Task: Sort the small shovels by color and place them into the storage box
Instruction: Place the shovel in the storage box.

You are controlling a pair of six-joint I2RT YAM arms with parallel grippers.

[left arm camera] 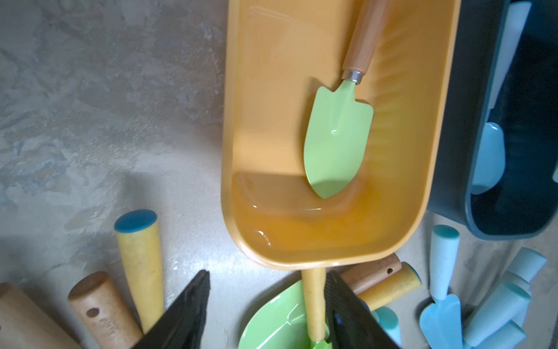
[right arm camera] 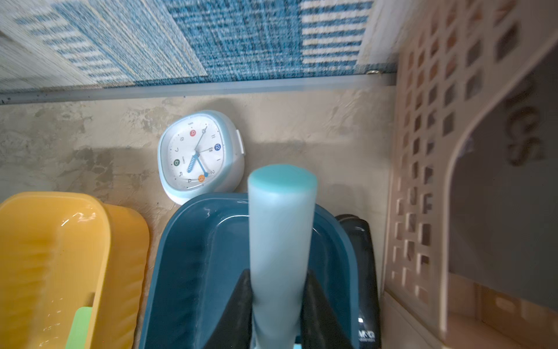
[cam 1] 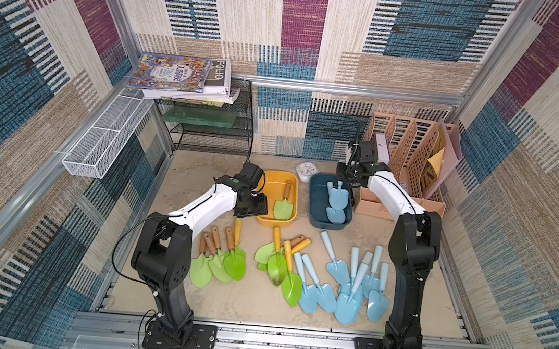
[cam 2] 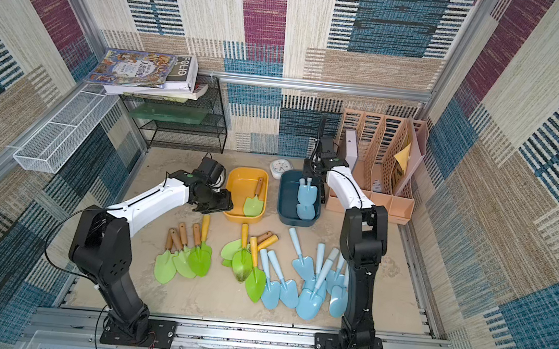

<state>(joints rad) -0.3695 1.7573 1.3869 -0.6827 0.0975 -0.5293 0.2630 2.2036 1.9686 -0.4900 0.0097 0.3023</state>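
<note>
The left arm reaches forward. Its left gripper hangs with jaws spread and empty above the near corner of the yellow box, which holds one green shovel. The right arm stretches over the dark blue box, and the right gripper pinches a light blue shovel by its handle. A clock sits behind the boxes. Loose green shovels and blue shovels lie on the table between the arms.

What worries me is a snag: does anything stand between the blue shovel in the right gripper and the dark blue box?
Nothing visible does. The right gripper holds the blue shovel by its handle over the dark blue box, whose top is open; a second shovel lies inside.
</note>
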